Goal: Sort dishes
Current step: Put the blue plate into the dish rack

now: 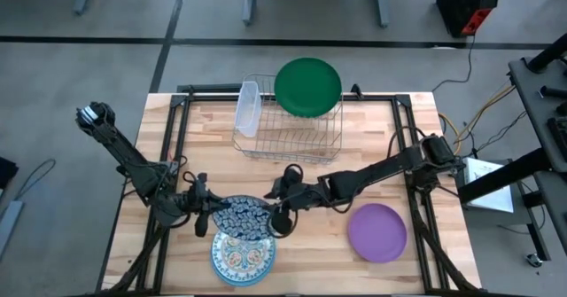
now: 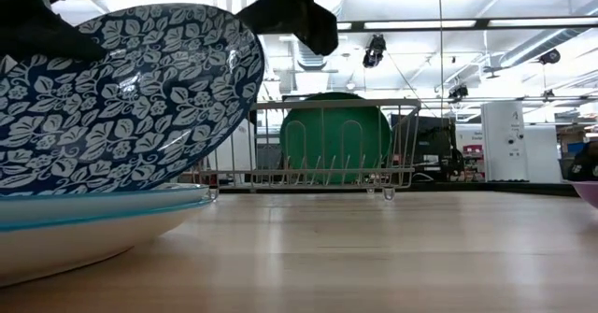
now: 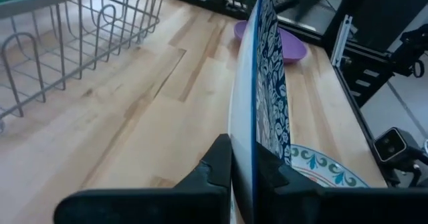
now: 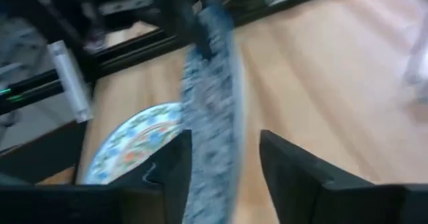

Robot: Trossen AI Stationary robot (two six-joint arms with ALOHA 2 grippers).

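The left gripper is clenched on the rim of the blue plate, holding it on edge at about 6 o'clock on the table. In the left wrist view its two fingers pinch the plate from either face, with the patterned side turned one way and the pale back the other. The left arm reaches in from 9 o'clock, bent low across the table's near-left part.

The right gripper sits at the plate's opposite rim, its fingers spread apart with the plate's edge between them, not closed on it. The right arm stretches from 3 o'clock, long and nearly flat, toward the table's middle.

Below the raised plate a second patterned plate lies flat near the 6 o'clock edge; the low view shows the raised plate tilted over this one's pale rim.

The purple plate lies flat at about 4 o'clock, well apart from the grippers. The green plate stands upright in the rack at 12 o'clock, with a clear tub leaning at the rack's left end.
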